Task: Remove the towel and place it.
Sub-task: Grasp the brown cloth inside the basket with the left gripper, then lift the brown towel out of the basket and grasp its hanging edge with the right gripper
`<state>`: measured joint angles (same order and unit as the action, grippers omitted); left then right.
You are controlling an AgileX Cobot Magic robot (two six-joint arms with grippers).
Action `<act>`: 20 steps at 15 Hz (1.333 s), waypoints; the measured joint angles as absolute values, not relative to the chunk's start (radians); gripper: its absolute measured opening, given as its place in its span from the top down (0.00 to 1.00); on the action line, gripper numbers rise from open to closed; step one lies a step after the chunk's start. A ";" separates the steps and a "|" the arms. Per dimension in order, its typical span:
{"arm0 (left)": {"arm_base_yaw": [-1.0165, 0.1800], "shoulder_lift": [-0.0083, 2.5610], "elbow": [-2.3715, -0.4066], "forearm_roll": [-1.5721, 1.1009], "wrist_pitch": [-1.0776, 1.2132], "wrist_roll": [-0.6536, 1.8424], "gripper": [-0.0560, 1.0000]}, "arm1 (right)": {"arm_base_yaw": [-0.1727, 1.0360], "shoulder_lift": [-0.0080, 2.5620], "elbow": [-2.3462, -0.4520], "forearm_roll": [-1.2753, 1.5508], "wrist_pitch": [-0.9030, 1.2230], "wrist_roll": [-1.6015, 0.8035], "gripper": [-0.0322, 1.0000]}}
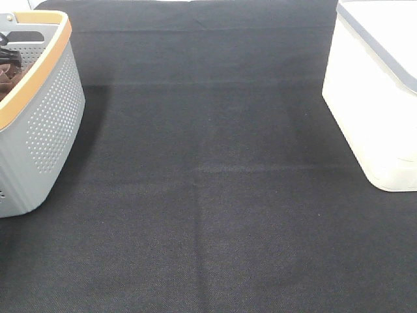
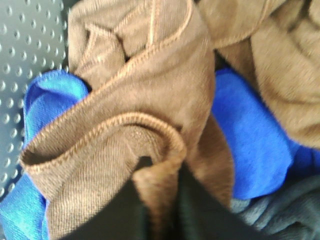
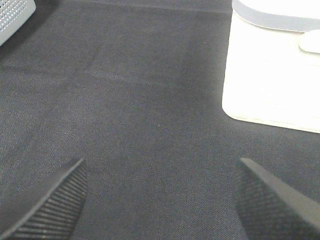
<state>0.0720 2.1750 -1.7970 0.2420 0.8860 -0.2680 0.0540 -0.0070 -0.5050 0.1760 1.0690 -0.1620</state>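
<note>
The rust-brown towel [image 2: 150,85] lies crumpled in the grey perforated basket [image 1: 55,111], on top of a blue cloth [image 2: 250,145]. In the left wrist view my left gripper [image 2: 162,175] is down in the basket. Its two black fingers [image 2: 125,210] are closed on a hemmed fold of the towel. In the exterior view only a strip of the towel [image 1: 9,77] shows at the basket's left edge. My right gripper [image 3: 161,167] is open and empty above the black table cloth. It is out of the exterior view.
A white lidded box [image 1: 371,98] stands at the right and also shows in the right wrist view [image 3: 270,75]. A dark grey cloth [image 2: 280,215] lies in the basket beside the blue one. The basket has an orange rim [image 1: 39,68]. Black cloth [image 1: 208,195] covers the table.
</note>
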 joint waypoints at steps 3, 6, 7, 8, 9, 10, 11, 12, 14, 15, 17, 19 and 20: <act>0.072 2.175 -1.851 0.242 0.948 -0.261 0.95 | 0.054 -0.007 -0.505 0.176 1.069 -0.162 0.24; 0.072 2.175 -1.951 0.242 1.081 -0.240 0.95 | 0.054 -0.007 -0.505 0.176 1.069 -0.162 0.24; 0.072 2.175 -1.980 0.242 1.118 -0.233 0.95 | 0.054 -0.007 -0.505 0.176 1.069 -0.162 0.24; 0.072 2.169 -2.008 0.234 1.150 -0.226 0.95 | 0.054 -0.007 -0.505 0.176 1.069 -0.162 0.24; 0.072 2.154 -2.029 0.217 1.173 -0.219 0.95 | 0.054 -0.007 -0.505 0.176 1.069 -0.162 0.24; 0.072 2.127 -2.046 0.198 1.186 -0.216 0.95 | 0.054 -0.007 -0.505 0.176 1.069 -0.162 0.24; 0.072 2.080 -2.084 0.154 1.200 -0.212 0.95 | 0.054 -0.007 -0.505 0.176 1.069 -0.162 0.24; 0.072 2.049 -2.116 0.115 1.203 -0.208 0.95 | 0.054 -0.007 -0.505 0.176 1.069 -0.162 0.24; 0.072 2.019 -2.145 0.084 1.205 -0.207 0.95 | 0.054 -0.007 -0.505 0.176 1.069 -0.162 0.24; 0.072 1.991 -2.176 0.052 1.206 -0.204 0.95 | 0.054 -0.007 -0.505 0.176 1.069 -0.162 0.24; 0.072 1.945 -2.237 -0.028 1.204 -0.197 0.95 | 0.054 -0.007 -0.505 0.176 1.069 -0.162 0.24; 0.071 1.887 -2.304 -0.179 1.164 -0.182 0.95 | 0.054 -0.007 -0.505 0.176 1.069 -0.162 0.24; 0.071 1.868 -2.318 -0.251 1.135 -0.169 0.95 | 0.054 -0.007 -0.505 0.181 1.069 -0.152 0.24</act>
<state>0.0710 1.8680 -2.3180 -0.2510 1.1350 -0.1690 0.0540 -0.0070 -0.5050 0.1810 1.0690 -0.1520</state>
